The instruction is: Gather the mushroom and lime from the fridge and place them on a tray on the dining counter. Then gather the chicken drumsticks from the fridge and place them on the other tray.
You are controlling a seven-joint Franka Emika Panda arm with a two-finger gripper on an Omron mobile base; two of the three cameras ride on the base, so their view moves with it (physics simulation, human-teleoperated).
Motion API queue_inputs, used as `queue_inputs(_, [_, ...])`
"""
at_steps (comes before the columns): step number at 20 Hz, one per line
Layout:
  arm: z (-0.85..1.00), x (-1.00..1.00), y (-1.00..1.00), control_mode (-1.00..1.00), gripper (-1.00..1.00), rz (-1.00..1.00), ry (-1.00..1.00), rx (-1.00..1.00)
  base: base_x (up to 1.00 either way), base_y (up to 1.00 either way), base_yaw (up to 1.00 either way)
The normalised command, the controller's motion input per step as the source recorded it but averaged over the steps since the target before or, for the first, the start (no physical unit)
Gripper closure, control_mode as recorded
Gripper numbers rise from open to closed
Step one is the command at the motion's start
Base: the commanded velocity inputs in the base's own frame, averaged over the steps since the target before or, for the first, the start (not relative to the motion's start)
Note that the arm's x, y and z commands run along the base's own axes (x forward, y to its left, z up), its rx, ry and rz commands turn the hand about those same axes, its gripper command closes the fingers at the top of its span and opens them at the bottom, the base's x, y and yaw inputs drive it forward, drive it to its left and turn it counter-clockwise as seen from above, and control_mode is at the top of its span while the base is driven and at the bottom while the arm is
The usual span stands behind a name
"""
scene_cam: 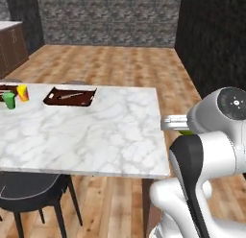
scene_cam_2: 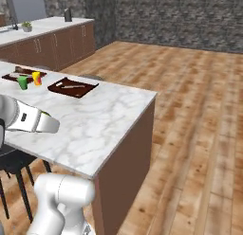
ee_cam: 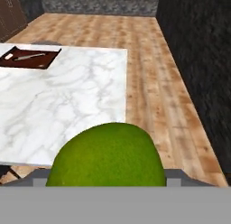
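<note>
A big green lime (ee_cam: 106, 155) sits between my gripper's (ee_cam: 108, 179) two fingers in the hand view, and the gripper is shut on it. It hangs off the near right corner of the white marble dining counter (scene_cam: 96, 131). From the left base view a sliver of the lime (scene_cam: 185, 132) peeks out under the hand. A dark brown tray (scene_cam: 69, 96) holding a knife lies at the counter's far side, also seen as the tray (ee_cam: 29, 58) and the tray (scene_cam_2: 72, 87). A second tray (scene_cam_2: 19, 75) lies further left. The mushroom, the chicken drumsticks and the fridge are out of view.
A green cup (scene_cam: 9, 100) and a yellow and red bottle (scene_cam: 22, 93) stand by the second tray. A black chair (scene_cam: 29, 191) is tucked under the counter's near left. Wooden floor stretches to the right, up to a dark wall (scene_cam: 211, 40).
</note>
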Motion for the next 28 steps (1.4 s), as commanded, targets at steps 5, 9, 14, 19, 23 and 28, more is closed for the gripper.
queue_inputs(5, [0.0, 0.0, 0.0, 1.0, 1.0, 0.0, 0.0, 0.0, 0.55, -1.0, 0.0])
queue_inputs(9, [0.0, 0.0, 0.0, 1.0, 1.0, 0.0, 0.0, 0.0, 0.54, -1.0, 0.0])
queue_inputs(14, [0.0, 0.0, 0.0, 1.0, 1.0, 0.0, 0.0, 0.0, 0.62, -1.0, 0.0])
queue_inputs(19, [0.0, 0.0, 0.0, 1.0, 1.0, 0.0, 0.0, 0.0, 0.69, -1.0, 0.0])
queue_inputs(23, [0.0, 0.0, 0.0, 1.0, 1.0, 0.0, 0.0, 0.0, 0.83, -1.0, 0.01])
queue_inputs(28, [0.0, 0.0, 0.0, 1.0, 1.0, 0.0, 0.0, 0.0, 0.97, -1.0, 0.02])
